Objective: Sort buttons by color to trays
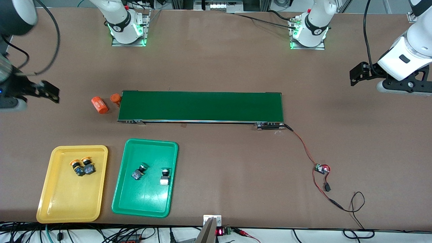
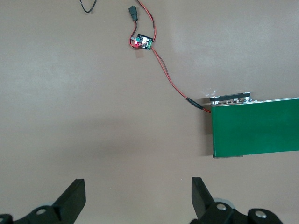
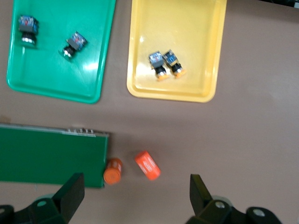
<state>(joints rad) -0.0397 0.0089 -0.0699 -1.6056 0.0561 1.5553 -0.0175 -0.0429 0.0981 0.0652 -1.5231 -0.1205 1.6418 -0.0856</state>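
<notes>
Well, from where I stand the sorting looks finished: both yellow-capped buttons (image 1: 82,166) lie touching each other in the yellow tray (image 1: 57,209), and the two green-capped buttons (image 1: 139,171) lie apart from one another in the green tray (image 1: 135,206), which sits just beside the yellow one and nearer to the front camera than the conveyor belt (image 1: 200,106). The belt itself carries nothing.

I'd judge these little switches light and rigid, hard plastic throughout, not the sort of thing that breaks under a firm pinch. The rounded cap looks smooth and would likely slip, so the squarish dark body is the place to take hold, across its flat sides. They lie tipped over, so they may roll a little on the cap when nudged.

Both arms are clear of the work, the left waiting, the right still moving. The left gripper (image 1: 358,75) hangs over bare table off the belt's end toward the left arm's end of the table, fingers spread wide and holding nothing. The right gripper (image 1: 47,91) hangs over the table off the belt's other end, near two orange cylinders (image 1: 99,105) that lie just beside that end of the belt; its jaws also stand wide apart with nothing between them.
</notes>
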